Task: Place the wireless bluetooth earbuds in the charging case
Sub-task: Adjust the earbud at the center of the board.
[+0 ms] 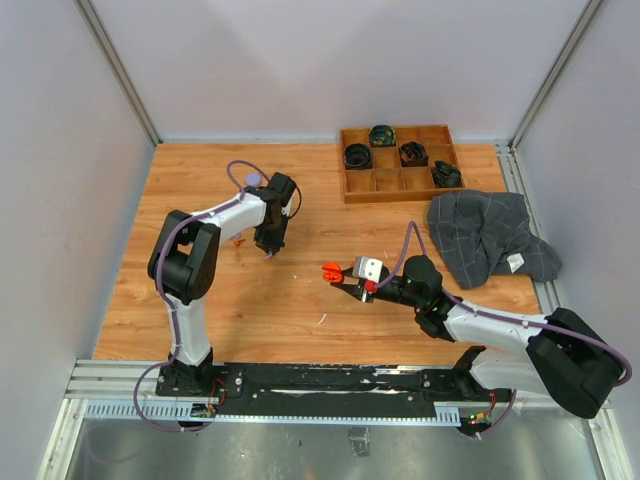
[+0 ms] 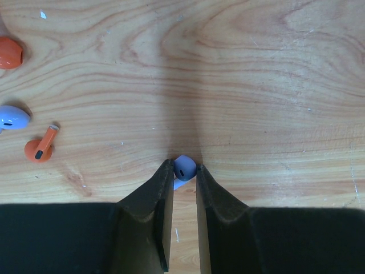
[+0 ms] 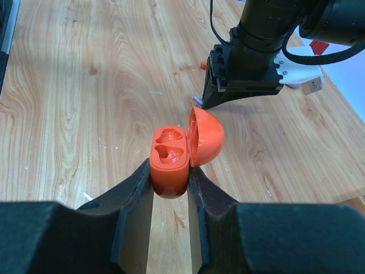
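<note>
**Operator:** Which step is in hand?

**Technician:** Pick-up. The left gripper (image 2: 185,172) has its fingers pinched on a lilac earbud (image 2: 184,166), low on the table (image 1: 280,300) left of centre. The earbud's stem is partly visible. The right gripper (image 3: 170,174) is clamped on the orange charging case (image 3: 170,160), lid open, near the table's middle.

**Operator:** Next move?

**Technician:** Open, let go of the earbud, then grip it again. Bare board lies between the arms. The wooden tray (image 1: 385,183) and cloth (image 1: 490,235) occupy the far right corner.

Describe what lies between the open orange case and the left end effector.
Only bare wooden table, shown in the top view: nothing sits between the orange case and the left end effector, which pinches a lilac earbud.
</note>
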`<state>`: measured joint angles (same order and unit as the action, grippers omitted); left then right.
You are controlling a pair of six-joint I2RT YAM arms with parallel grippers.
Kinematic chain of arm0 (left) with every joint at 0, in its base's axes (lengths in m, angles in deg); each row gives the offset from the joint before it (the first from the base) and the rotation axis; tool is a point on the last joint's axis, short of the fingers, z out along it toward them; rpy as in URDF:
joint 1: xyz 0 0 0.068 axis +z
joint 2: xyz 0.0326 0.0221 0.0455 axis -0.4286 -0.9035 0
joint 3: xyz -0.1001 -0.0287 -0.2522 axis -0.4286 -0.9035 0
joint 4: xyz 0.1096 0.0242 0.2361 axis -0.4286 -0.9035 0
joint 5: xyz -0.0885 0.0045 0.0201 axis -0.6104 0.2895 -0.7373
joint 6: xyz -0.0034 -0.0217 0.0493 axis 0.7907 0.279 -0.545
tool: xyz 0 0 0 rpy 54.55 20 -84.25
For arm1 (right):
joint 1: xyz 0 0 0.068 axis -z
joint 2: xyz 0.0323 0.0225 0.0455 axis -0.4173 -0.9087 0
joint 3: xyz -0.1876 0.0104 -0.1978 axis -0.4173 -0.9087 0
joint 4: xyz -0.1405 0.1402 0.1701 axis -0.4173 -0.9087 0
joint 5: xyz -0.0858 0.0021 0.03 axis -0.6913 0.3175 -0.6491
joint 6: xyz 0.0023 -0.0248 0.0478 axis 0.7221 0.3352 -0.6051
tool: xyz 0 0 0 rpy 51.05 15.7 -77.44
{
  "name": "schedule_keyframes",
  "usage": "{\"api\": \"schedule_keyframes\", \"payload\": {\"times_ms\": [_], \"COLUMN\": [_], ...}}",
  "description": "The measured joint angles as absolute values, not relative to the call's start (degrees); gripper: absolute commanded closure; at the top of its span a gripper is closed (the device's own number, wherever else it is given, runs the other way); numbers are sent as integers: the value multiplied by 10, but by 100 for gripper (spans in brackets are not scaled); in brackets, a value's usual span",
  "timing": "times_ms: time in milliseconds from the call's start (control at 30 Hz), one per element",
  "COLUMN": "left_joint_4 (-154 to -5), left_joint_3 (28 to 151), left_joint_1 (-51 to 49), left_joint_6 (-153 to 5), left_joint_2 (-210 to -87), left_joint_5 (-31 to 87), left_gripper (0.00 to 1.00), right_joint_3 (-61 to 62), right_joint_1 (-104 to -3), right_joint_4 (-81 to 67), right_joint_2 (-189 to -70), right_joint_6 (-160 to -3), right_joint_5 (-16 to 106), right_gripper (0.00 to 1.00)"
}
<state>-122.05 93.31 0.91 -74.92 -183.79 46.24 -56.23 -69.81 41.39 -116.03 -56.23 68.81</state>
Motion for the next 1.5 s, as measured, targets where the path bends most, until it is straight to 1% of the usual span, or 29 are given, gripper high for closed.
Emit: {"api": "schedule_keyframes", "payload": {"times_ms": [233,367,667,800,967,1200,1333,1500], "left_joint_4": [-1214,-1197,-1118,-1090,-1074,-1079,-1090,-1096], "left_joint_3": [927,897,826,813,806,805,823,860], "left_joint_1": [9,9,9,9,14,39,43,44], "left_joint_6": [-749,-748,-745,-738,-728,-716,-712,-709], "left_joint_2": [-1832,-1798,-1622,-1579,-1602,-1710,-1761,-1788], "left_joint_5": [460,445,375,353,354,382,396,409], "left_gripper": [86,86,85,85,85,83,80,70], "right_joint_3": [-561,-559,-545,-542,-541,-541,-541,-541], "right_joint_1": [-698,-698,-698,-698,-698,-698,-698,-698], "right_joint_4": [414,414,414,414,412,409,408,406], "right_joint_2": [-1162,-1164,-1163,-1163,-1163,-1163,-1163,-1163], "right_joint_6": [-564,-567,-592,-600,-605,-605,-605,-601], "right_joint_5": [692,693,693,692,685,666,660,655], "right_gripper": [98,98,99,99,99,99,99,99]}}
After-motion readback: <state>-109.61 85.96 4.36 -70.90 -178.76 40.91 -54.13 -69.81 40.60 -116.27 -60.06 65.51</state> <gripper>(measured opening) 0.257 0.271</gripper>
